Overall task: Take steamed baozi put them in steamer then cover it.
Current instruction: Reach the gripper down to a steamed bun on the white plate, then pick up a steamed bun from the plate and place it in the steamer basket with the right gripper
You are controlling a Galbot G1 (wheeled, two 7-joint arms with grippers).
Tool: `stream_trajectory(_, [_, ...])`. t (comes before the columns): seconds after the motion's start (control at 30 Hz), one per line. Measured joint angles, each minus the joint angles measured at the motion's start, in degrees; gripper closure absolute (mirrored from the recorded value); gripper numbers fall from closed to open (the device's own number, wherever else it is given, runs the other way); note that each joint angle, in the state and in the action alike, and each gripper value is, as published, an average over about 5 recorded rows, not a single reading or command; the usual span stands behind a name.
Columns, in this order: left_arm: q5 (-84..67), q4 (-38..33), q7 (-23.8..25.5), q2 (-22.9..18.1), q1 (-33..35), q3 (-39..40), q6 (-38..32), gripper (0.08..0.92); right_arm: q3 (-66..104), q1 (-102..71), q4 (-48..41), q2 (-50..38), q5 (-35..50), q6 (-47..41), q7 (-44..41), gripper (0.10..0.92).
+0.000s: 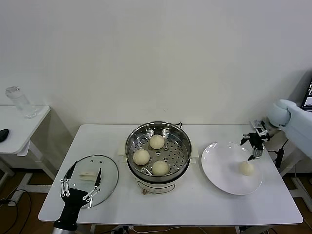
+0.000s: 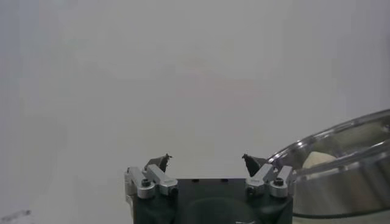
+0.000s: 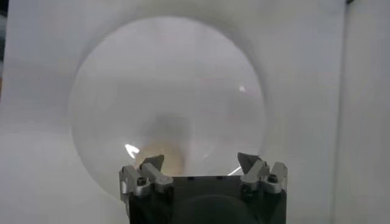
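The steamer (image 1: 181, 147) stands mid-table, uncovered, with three baozi on its tray, at the far side (image 1: 157, 142), at the left (image 1: 141, 156) and at the near side (image 1: 160, 167). A fourth baozi (image 1: 246, 168) lies on the white plate (image 1: 219, 165) to the right. My right gripper (image 1: 248, 149) is open just above and behind that baozi; its wrist view shows the plate (image 3: 170, 91) beyond the open gripper (image 3: 201, 162). The glass cover (image 1: 108, 170) lies at the front left. My left gripper (image 1: 86, 169) hovers open over its white handle (image 1: 87, 174). The left wrist view shows the open gripper (image 2: 206, 161) and the steamer (image 2: 347, 182).
The white table (image 1: 195, 204) carries everything. A smaller side table (image 1: 29, 122) at the far left holds a glass jar (image 1: 19, 101) and a dark object (image 1: 2, 134). A cable hangs off the table's right edge (image 1: 280, 156).
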Motion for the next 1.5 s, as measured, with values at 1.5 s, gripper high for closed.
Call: stream_trajectory(1.5, [-0.1, 0.0, -0.1, 0.4, -0.6, 0.0, 0.2, 0.177, -0.8, 0.5, -0.3, 1.3, 2.3, -0.3, -1.0, 0.353])
